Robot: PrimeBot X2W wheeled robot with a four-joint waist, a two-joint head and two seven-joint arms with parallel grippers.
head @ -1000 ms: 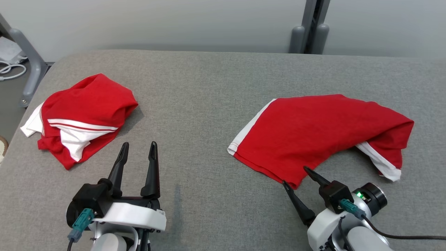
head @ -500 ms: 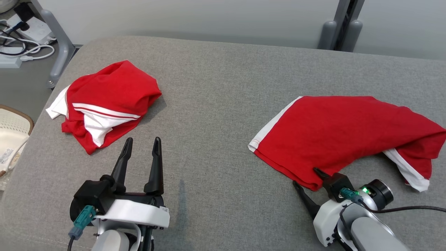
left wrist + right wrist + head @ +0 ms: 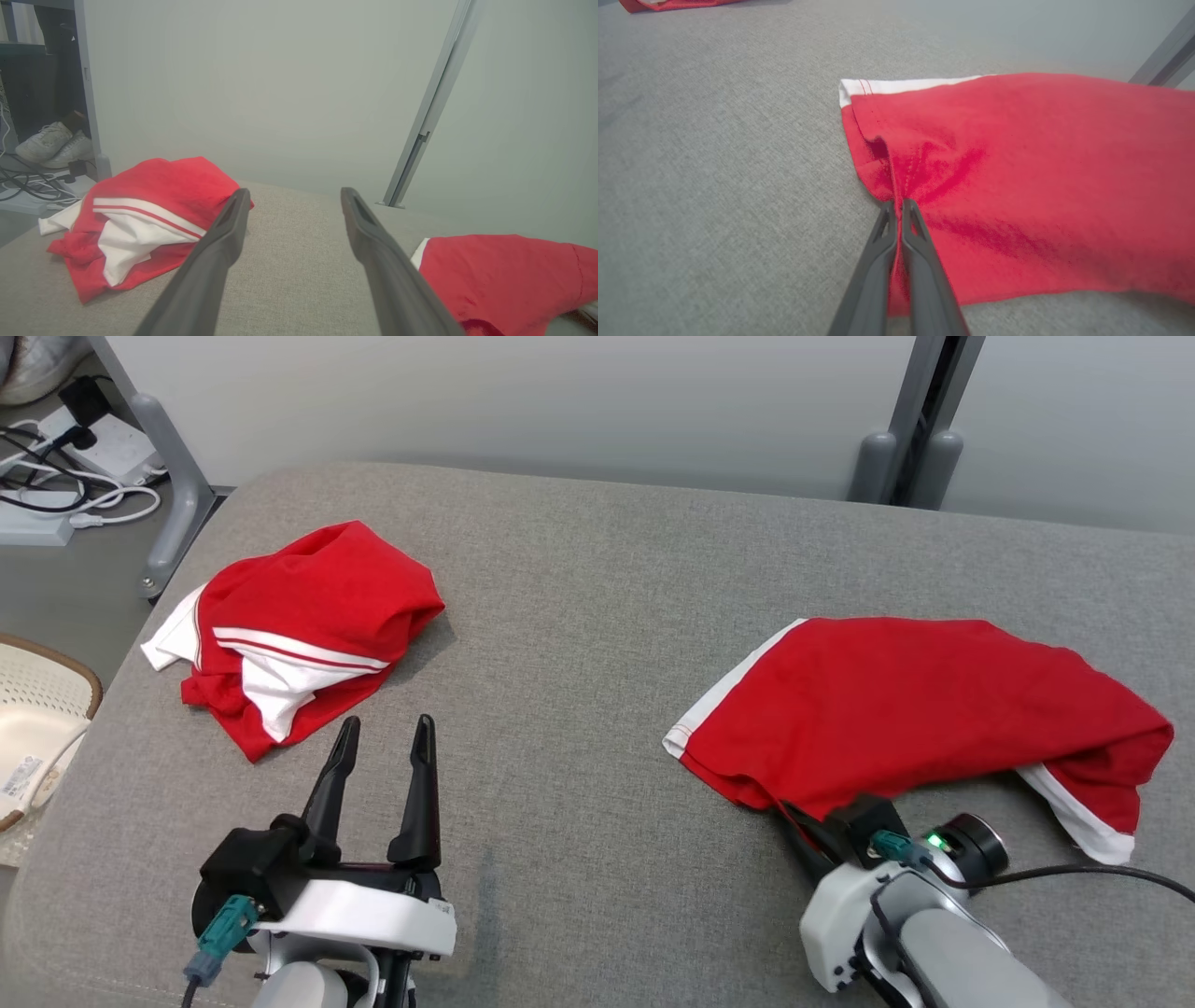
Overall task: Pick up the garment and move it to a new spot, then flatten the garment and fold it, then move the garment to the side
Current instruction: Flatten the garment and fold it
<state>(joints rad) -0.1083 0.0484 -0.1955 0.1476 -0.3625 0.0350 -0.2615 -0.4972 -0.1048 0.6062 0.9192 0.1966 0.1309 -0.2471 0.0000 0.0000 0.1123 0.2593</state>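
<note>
R gripper (image 3: 899, 205) clenched on near edge of red garment (image 3: 1017, 163) | L gripper (image 3: 386, 723) fingers spread, free | crumpled red-white cloth (image 3: 308, 616) far left on gray surface (image 3: 579, 616)

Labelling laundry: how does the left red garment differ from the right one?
The left garment is bunched in a heap; the right garment lies spread wider and flatter. The left garment shows broad white panels on top; the right garment only white edging. The right gripper pinches the right garment's hem; the left garment is untouched. Both are red and white.
</note>
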